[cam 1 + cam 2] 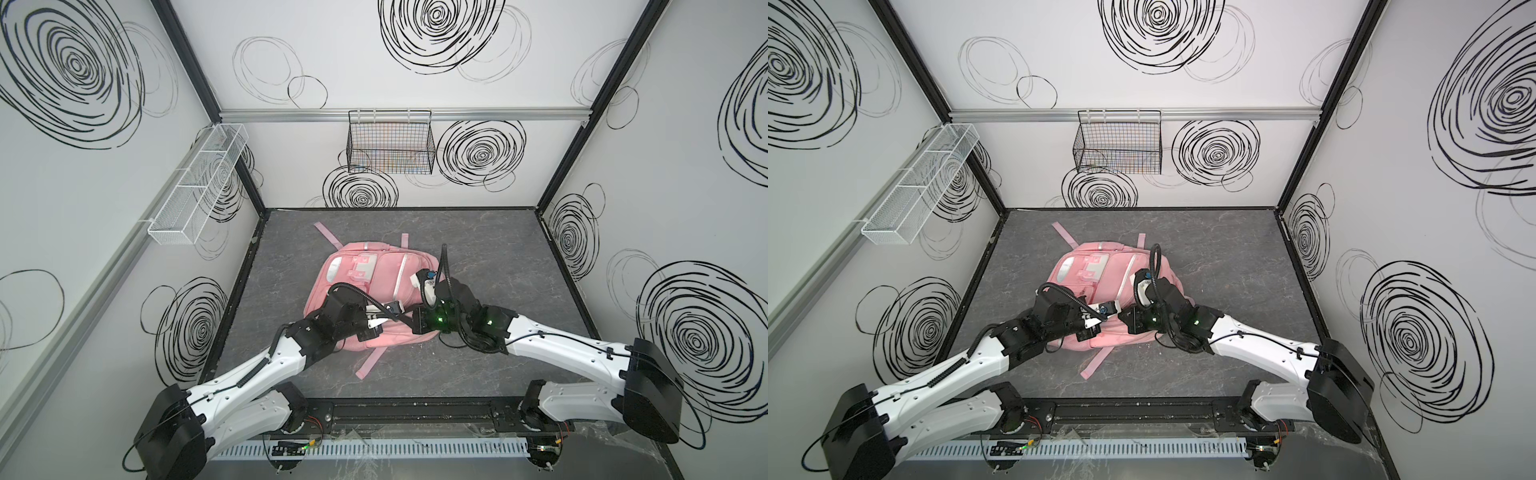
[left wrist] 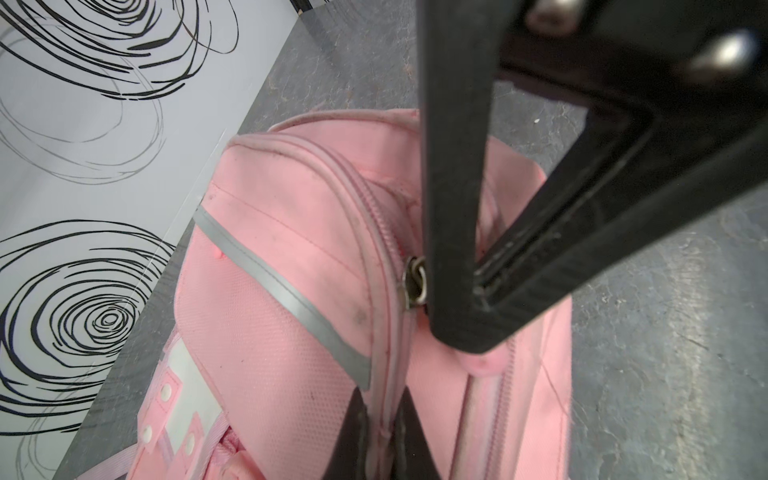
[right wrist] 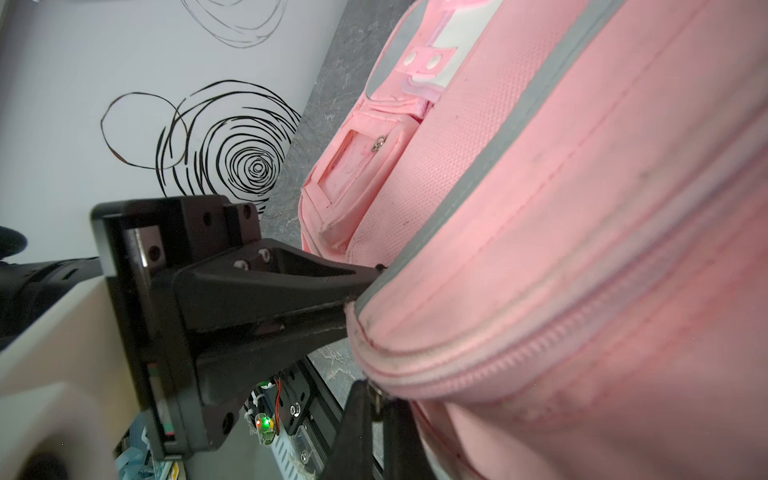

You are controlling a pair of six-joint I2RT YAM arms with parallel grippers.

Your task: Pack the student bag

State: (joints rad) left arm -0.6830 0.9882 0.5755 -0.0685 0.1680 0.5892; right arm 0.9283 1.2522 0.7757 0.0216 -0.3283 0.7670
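Observation:
The student bag (image 1: 376,270) (image 1: 1100,270), a large pink backpack with grey-white trim, lies flat in the middle of the table in both top views. Both arms meet over its near end. In the left wrist view my left gripper (image 2: 382,436) is shut on the pink piped seam beside the zip. My right gripper (image 3: 378,419) is shut on a metal zipper pull (image 3: 377,395) at the bag's edge. That gripper's black fingers (image 2: 457,249) show in the left wrist view, next to the zip slider (image 2: 415,282). The left gripper's fingers (image 3: 291,286) reach to the bag's rim.
A black wire basket (image 1: 390,143) hangs on the back wall and a white mesh tray (image 1: 195,187) on the left wall. Pink straps (image 1: 370,365) spread out from the bag over the dark grey tabletop (image 1: 498,257). A black rail (image 1: 415,411) runs along the front edge.

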